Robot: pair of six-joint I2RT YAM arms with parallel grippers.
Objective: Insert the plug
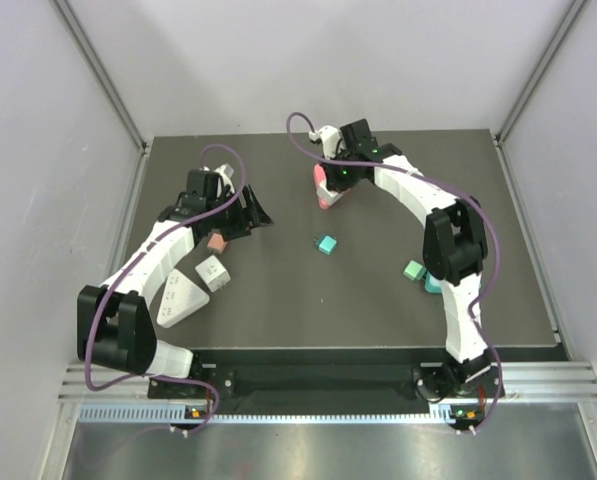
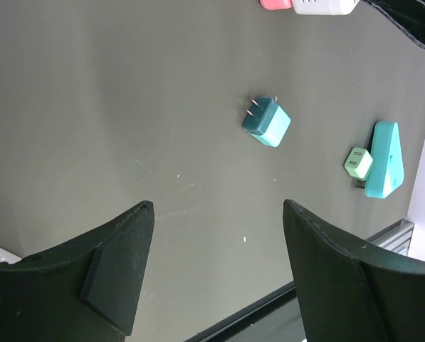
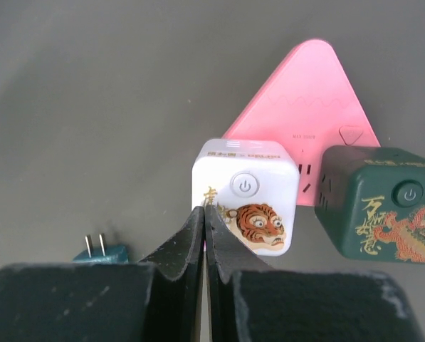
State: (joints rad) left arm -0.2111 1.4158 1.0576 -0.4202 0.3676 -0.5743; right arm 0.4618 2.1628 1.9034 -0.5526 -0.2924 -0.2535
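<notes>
The dark grey table (image 1: 378,320) lies under everything. Near the left gripper (image 1: 256,214), back toward its wrist, sits a small reddish-brown cube (image 1: 216,242). Farther back along that arm is a white cube adapter (image 1: 212,273), with a white triangular power strip (image 1: 178,297) just beside it. Far ahead of that gripper and off to its right, a mint-green cube (image 2: 357,162) rests against the long side of a teal triangular strip (image 2: 385,158). Ahead and right of the right gripper (image 3: 205,208) stands a dark green cube (image 3: 380,203), apart from the tips, with a dragon print and a round power button.
</notes>
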